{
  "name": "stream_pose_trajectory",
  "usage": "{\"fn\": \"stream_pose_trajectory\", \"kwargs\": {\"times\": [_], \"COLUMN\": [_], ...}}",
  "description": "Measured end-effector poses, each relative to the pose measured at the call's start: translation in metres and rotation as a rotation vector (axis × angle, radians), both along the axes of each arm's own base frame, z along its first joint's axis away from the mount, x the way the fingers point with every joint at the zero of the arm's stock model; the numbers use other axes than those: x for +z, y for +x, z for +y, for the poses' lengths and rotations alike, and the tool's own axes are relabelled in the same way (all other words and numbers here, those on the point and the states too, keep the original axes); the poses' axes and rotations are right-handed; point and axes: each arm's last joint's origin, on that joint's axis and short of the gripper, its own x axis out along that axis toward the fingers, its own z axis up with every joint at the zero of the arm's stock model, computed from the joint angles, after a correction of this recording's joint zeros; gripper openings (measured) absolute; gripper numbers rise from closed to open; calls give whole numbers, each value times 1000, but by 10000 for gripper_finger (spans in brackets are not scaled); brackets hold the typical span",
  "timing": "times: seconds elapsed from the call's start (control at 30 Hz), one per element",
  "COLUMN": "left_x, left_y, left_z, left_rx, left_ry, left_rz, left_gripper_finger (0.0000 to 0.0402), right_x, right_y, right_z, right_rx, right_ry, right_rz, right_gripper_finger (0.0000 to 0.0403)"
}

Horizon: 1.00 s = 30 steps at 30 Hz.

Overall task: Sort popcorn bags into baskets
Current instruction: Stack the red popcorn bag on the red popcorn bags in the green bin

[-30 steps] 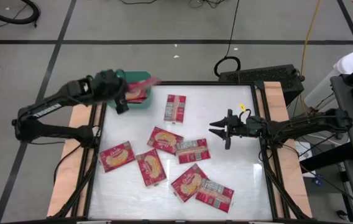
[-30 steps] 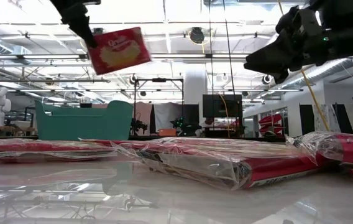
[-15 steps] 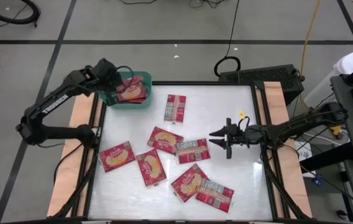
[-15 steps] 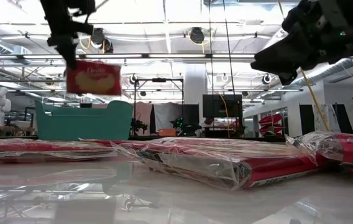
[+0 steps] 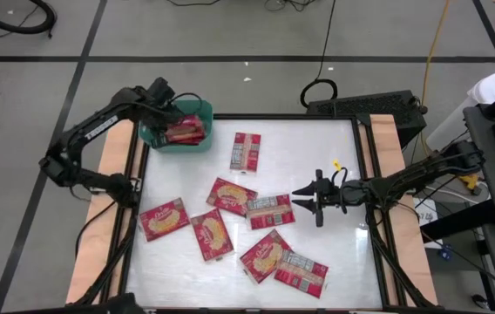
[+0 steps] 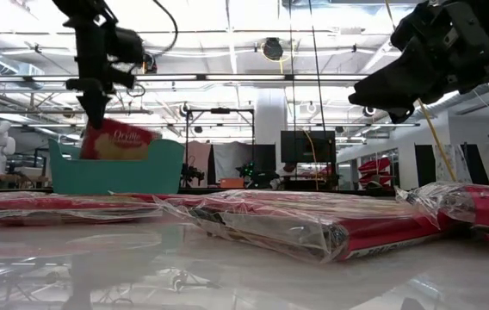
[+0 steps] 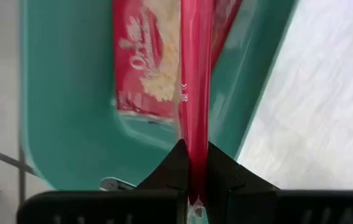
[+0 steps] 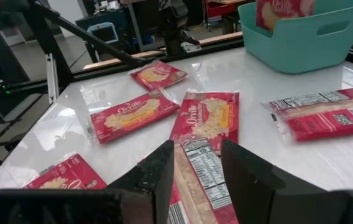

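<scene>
My left gripper (image 5: 169,120) stands over the teal bin (image 5: 153,139) at the table's far left corner, shut on a red popcorn bag (image 6: 117,142). That bag's lower part is inside the bin (image 6: 141,168). Another bag (image 7: 145,68) lies flat in the bin. Several more bags lie flat on the white table, among them one (image 5: 246,150) near the bin and one (image 5: 269,210) in the middle. My right gripper (image 5: 301,200) is open and empty, above the table beside the middle bags (image 8: 204,124). My left gripper pinches the bag's upper edge (image 7: 192,169) between its two fingers, from above, pointing down. The bag hangs below the fingers, seen edge-on in the left wrist view and tilted in the low view. Its lower part is behind the bin's wall; whether it rests there is hidden.
Bags lie scattered from the table's middle to its near side (image 5: 165,218) (image 5: 301,273). The table's right part (image 5: 343,253) is bare. A black frame (image 5: 282,117) borders the table. The bin also shows in the right wrist view (image 8: 301,43).
My left gripper has gone toward the table's far left corner, over the bin, then down. The held bag, first high and clear of the bin, now hangs with its lower part inside it. My right gripper has gone a little toward the near edge, still open.
</scene>
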Motion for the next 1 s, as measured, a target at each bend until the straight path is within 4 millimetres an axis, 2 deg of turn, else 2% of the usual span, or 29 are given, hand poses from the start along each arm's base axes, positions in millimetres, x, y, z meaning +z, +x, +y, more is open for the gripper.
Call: {"fn": "stream_pose_trajectory", "kwargs": {"times": [0.17,0.33,0.5,0.63,0.8,0.9,1.0], "left_x": [-15,-23,-28,-23,-21,-21,-19], "left_y": [4,5,7,10,11,13,15], "left_z": [12,23,34,42,45,43,35], "left_rx": [14,43,121,278,320,380,464], "left_ry": [-61,-27,82,274,337,352,330], "left_rz": [43,75,147,169,178,155,97], "left_gripper_finger": [22,30,82,136,194,211,207], "right_x": [0,0,0,0,0,0,0], "right_y": [0,0,0,0,0,0,0], "right_z": [0,0,0,0,0,0,0], "right_rx": [0,3,7,7,8,8,5], "right_ry": [0,-9,-26,-26,-25,-25,-13], "right_rz": [-2,-1,0,0,0,0,0], "right_gripper_finger": [128,128,128,128,128,128,128]}}
